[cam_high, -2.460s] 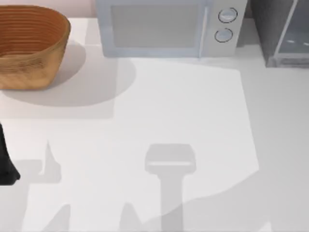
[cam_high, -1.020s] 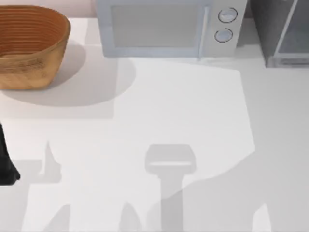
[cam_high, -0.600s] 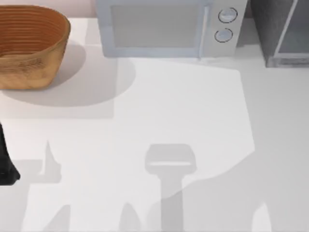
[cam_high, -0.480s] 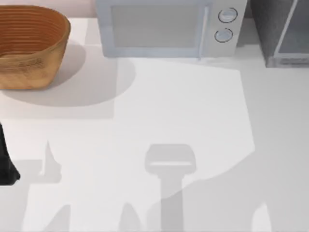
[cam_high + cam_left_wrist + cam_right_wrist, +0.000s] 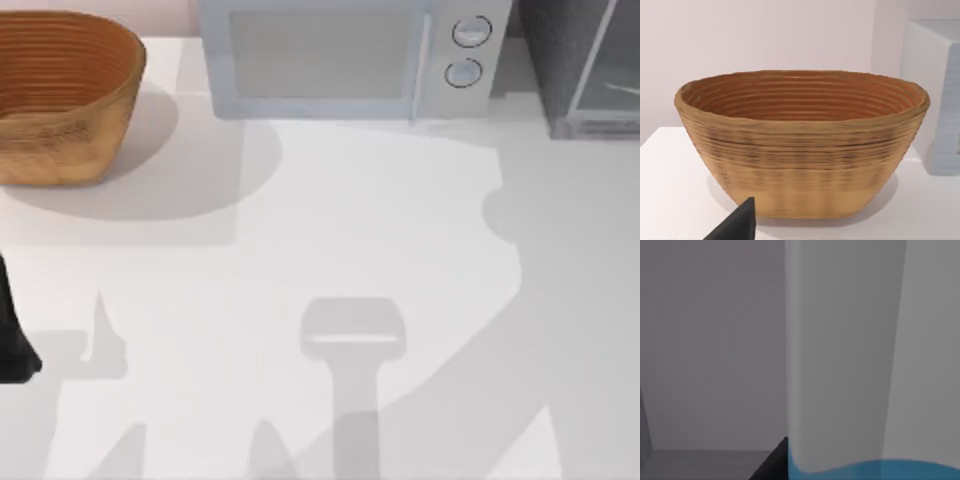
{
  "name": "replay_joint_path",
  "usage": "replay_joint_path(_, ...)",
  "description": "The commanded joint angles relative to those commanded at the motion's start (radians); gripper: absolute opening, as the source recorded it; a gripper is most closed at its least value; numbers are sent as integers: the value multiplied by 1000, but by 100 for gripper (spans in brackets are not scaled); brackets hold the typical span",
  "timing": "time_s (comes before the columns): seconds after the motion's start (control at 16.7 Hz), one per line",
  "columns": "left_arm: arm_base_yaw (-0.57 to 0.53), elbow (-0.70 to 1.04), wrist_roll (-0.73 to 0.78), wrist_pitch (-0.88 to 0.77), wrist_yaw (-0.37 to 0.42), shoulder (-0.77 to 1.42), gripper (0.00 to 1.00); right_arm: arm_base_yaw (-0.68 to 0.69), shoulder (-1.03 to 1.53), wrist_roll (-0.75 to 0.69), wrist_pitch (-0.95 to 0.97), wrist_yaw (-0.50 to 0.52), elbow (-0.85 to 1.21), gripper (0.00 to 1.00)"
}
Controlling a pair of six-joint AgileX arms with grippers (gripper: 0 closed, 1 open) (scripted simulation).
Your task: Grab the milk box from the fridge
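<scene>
White, smooth counter (image 5: pixel 400 230) carries everything. Light grey microwave (image 5: pixel 340 60), boxy with two round dials, sits at the far edge; dark speckled fridge (image 5: pixel 585 65) with a pale-framed glassy door fills the far right corner. Ribbed woven basket (image 5: pixel 60 95), oval, sits at the far left corner. Milk box (image 5: pixel 850 365) shows very close in the right wrist view, flat white panel above a blue band, grey wall behind, apparently inside the fridge. Right claw: grip state, can't tell. Left claw (image 5: pixel 12 345) idle at the left edge, fingers unclear. Risk: carton clipping the door frame or slipping on its smooth sides if gripped loosely.
</scene>
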Motion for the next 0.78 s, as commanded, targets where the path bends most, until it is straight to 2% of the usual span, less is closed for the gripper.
replay_joint_path(0.36,0,0,0,0,0,0,100,-7,-27,1,20,-4,-42,0)
replay_joint_path(0.78,0,0,0,0,0,0,100,-48,-226,4,151,-48,-400,0)
